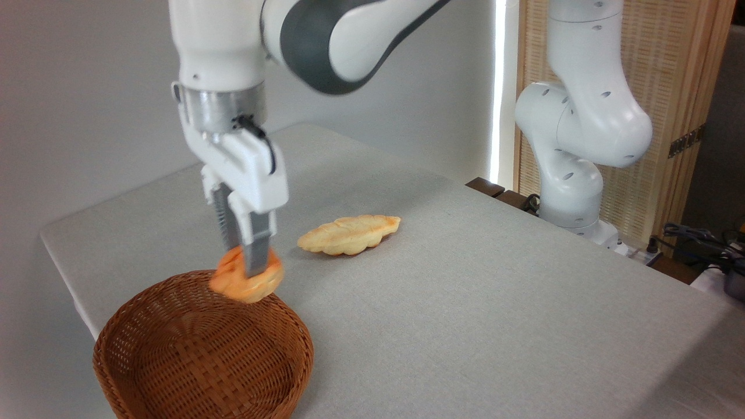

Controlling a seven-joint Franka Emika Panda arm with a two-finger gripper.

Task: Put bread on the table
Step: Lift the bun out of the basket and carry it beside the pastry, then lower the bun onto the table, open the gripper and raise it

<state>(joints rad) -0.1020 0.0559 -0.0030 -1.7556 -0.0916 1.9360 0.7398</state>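
A robot gripper pinches a small orange-golden bun in the air above the far rim of a wicker basket, so it seems lifted out but not yet set on the grey table.

One bun, one pastry, one basket
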